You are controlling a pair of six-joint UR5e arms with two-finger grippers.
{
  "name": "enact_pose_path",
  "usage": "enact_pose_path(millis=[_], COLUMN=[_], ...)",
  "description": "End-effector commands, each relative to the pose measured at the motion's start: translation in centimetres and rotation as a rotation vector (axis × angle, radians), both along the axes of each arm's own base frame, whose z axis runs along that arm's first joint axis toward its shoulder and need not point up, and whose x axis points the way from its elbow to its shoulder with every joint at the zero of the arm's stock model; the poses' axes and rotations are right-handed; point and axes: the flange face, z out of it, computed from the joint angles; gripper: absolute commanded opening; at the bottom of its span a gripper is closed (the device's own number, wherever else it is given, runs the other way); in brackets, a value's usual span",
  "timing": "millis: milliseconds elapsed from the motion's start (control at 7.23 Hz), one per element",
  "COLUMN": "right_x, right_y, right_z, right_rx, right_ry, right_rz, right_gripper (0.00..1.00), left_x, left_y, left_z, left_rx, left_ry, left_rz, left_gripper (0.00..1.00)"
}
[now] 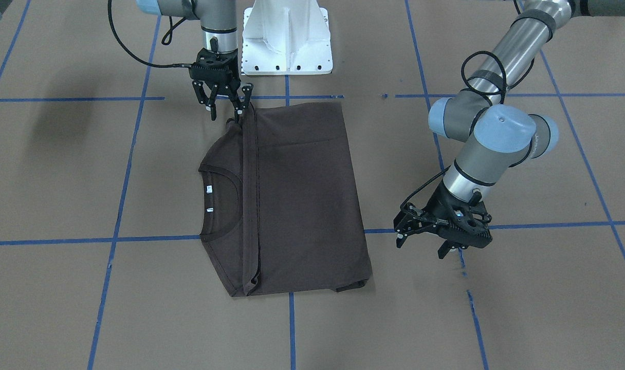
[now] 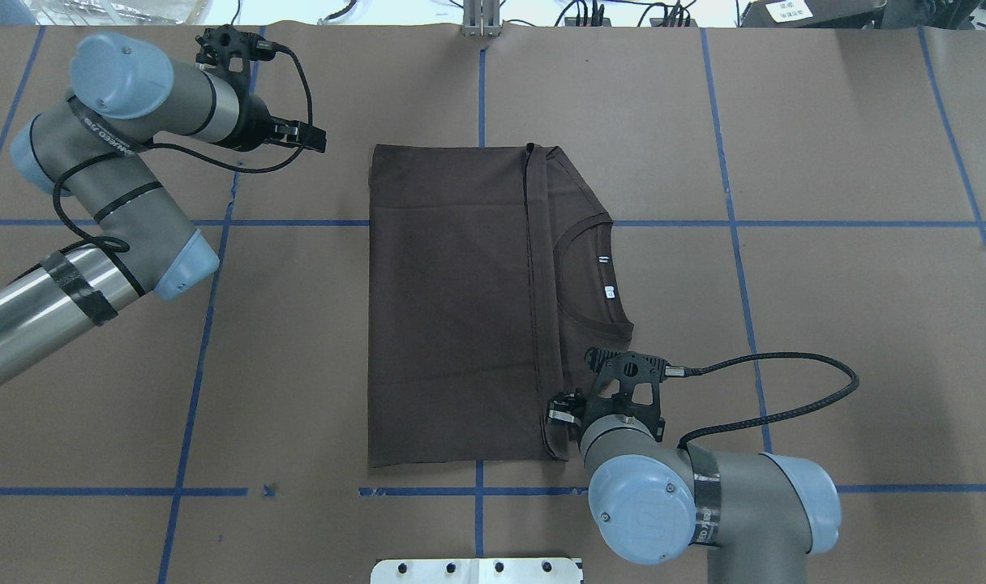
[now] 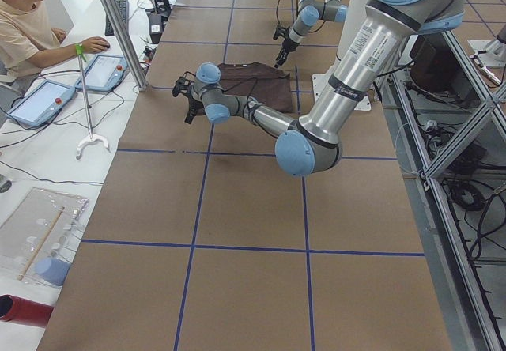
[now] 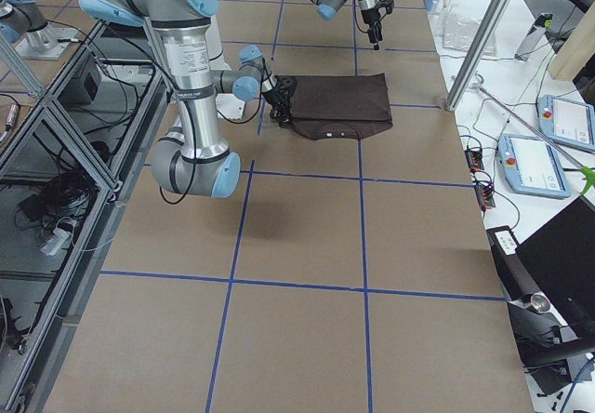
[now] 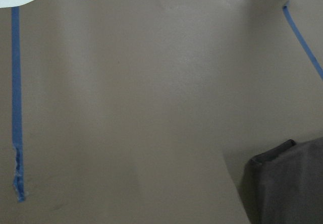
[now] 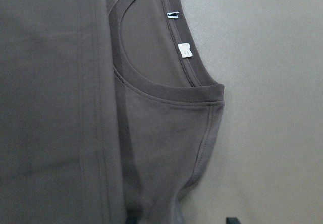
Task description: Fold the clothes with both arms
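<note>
The dark brown T-shirt [image 1: 302, 200] lies flat on the table, folded into a rectangle, its hem edge running beside the collar [image 1: 222, 205] with the white neck tags. It also shows in the overhead view [image 2: 460, 308]. My right gripper [image 1: 225, 108] is open, its fingers right at the shirt's corner nearest the robot base; in the overhead view [image 2: 562, 410] it is plainly visible just beyond the wrist. My left gripper [image 1: 423, 245] is open and empty, hovering over bare table beside the shirt's far corner [image 5: 287, 183]. The right wrist view shows the collar [image 6: 176, 77].
The white bolted pedestal base [image 1: 287, 41] stands behind the shirt. Blue tape lines [image 1: 292, 324] grid the brown table cover. An operator [image 3: 28, 19] sits by tablets beyond the table's far edge in the exterior left view.
</note>
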Motion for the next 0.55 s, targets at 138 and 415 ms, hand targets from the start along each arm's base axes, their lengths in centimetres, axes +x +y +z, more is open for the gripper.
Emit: enact_pose_path(millis=[138,415], right_x=[-2.9,-4.3], right_y=[3.4,4.2], right_z=[0.1,-0.9], right_rx=[0.099,0.123], right_ry=[0.095,0.099], right_rz=[-0.132,-0.174], right_gripper=[1.00,0.75], left_x=[0.0,-0.2], left_y=[0.8,1.1], left_z=[0.4,0.5], left_rx=[-0.008,-0.007], left_ry=[0.004,0.005], left_rz=[0.003,0.003], left_gripper=[1.00,1.00])
